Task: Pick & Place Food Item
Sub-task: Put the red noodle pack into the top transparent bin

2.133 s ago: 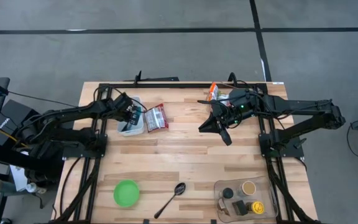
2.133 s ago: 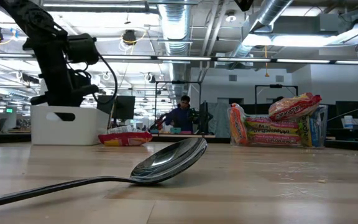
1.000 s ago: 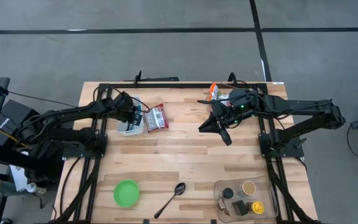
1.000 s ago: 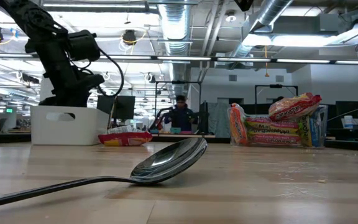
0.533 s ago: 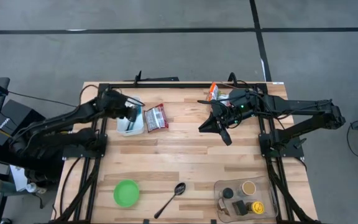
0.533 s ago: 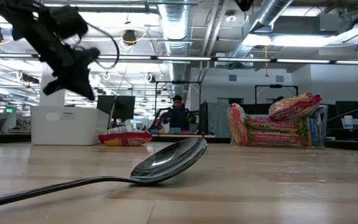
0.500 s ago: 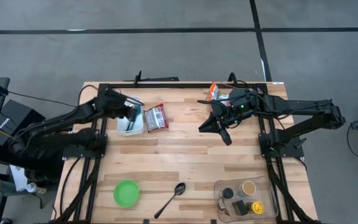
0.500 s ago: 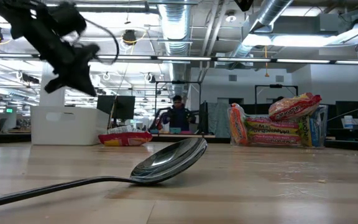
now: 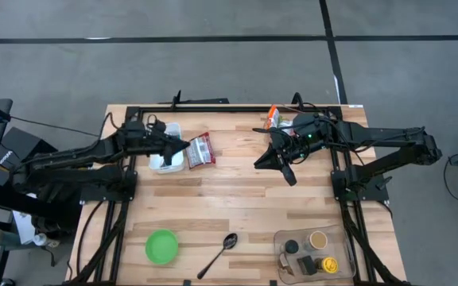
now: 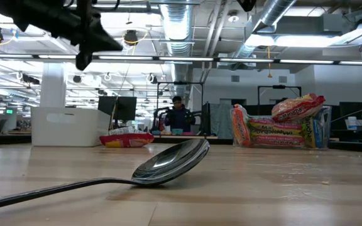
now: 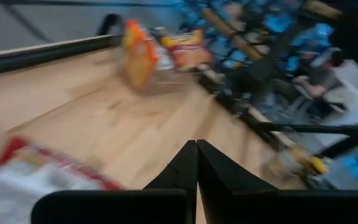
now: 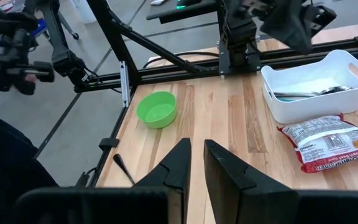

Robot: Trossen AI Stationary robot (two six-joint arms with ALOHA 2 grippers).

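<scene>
A red-and-white food packet (image 9: pixel 199 148) lies flat on the table beside a white bin (image 9: pixel 167 152). The right wrist view shows the packet (image 12: pixel 328 140) and the bin (image 12: pixel 316 93), with cutlery in the bin. My left gripper (image 9: pixel 184 145) is shut and empty. It hangs high over the bin's right side and points level toward the packet (image 11: pixel 36 186). It also shows at the top of the low view (image 10: pixel 99 41). My right gripper (image 9: pixel 258 164) waits above the table's far middle. It points left, with a narrow gap between its fingers (image 12: pixel 197 146).
Orange and red food packs (image 9: pixel 273 117) stand at the far edge near my right arm. A green bowl (image 9: pixel 161 245), a metal spoon (image 9: pixel 219 253) and a clear tray of small jars (image 9: pixel 312 253) lie along the near edge. Bare wood lies between them.
My left gripper has risen out of the white bin, well above it. It has tipped from pointing down to pointing level toward the table's right. The packet and the bin have stayed where they were.
</scene>
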